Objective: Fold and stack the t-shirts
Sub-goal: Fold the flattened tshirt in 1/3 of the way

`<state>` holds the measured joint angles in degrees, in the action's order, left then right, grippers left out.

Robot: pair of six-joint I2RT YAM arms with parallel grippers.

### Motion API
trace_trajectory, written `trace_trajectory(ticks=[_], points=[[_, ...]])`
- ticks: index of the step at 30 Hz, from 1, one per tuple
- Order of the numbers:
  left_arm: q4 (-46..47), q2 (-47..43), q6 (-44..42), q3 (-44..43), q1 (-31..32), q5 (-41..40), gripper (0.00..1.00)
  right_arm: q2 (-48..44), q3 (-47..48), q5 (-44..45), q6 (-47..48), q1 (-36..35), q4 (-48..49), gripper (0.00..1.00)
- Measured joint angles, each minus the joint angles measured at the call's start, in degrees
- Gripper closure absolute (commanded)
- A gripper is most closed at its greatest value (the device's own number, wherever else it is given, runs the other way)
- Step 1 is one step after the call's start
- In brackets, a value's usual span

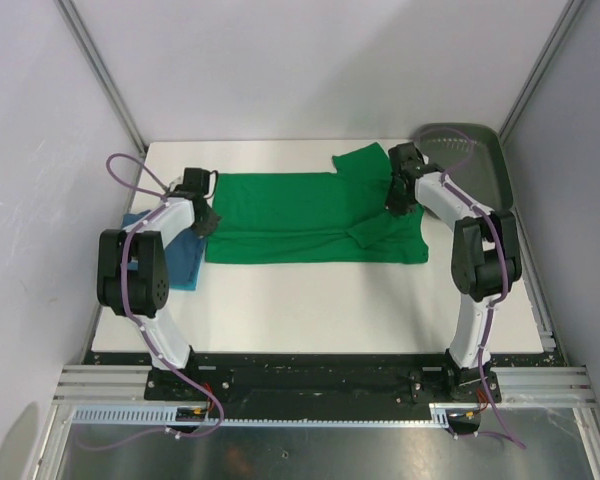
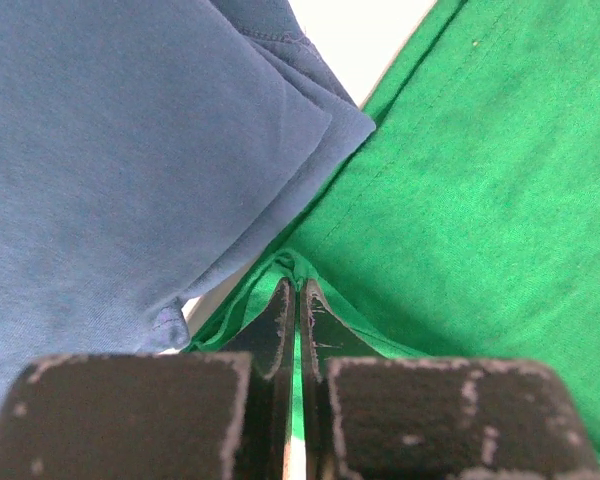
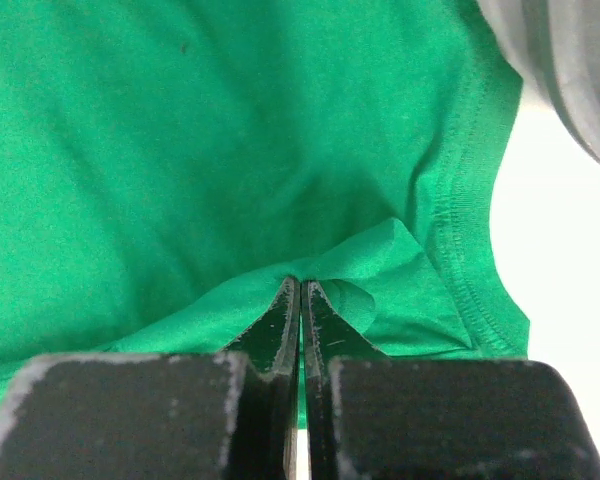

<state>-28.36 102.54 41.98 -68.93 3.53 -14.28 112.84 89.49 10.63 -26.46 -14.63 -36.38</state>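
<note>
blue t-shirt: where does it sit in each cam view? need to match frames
Top external: blue t-shirt at the left side of the table, just left of the green t-shirt.
Left wrist: fills the upper left, with green cloth to its right.
Right wrist: not in view.
Shared landmark: the green t-shirt, seen in all three views.

One green t-shirt (image 1: 290, 215), one blue t-shirt (image 1: 187, 260) and one grey tray (image 1: 483, 160).
</note>
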Motion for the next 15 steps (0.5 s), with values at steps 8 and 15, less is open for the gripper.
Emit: trace_trajectory(ticks=[8, 15], points=[[0.4, 0.1, 0.0, -0.1, -0.5, 1.1, 1.0, 0.0, -2.5, 0.5, -0.3, 1.9, 0.0, 1.0], [0.8, 0.7, -0.9, -0.6, -0.9, 2.5, 0.64, 0.0, -2.7, 0.2, -0.3, 2.1, 0.3, 0.65]])
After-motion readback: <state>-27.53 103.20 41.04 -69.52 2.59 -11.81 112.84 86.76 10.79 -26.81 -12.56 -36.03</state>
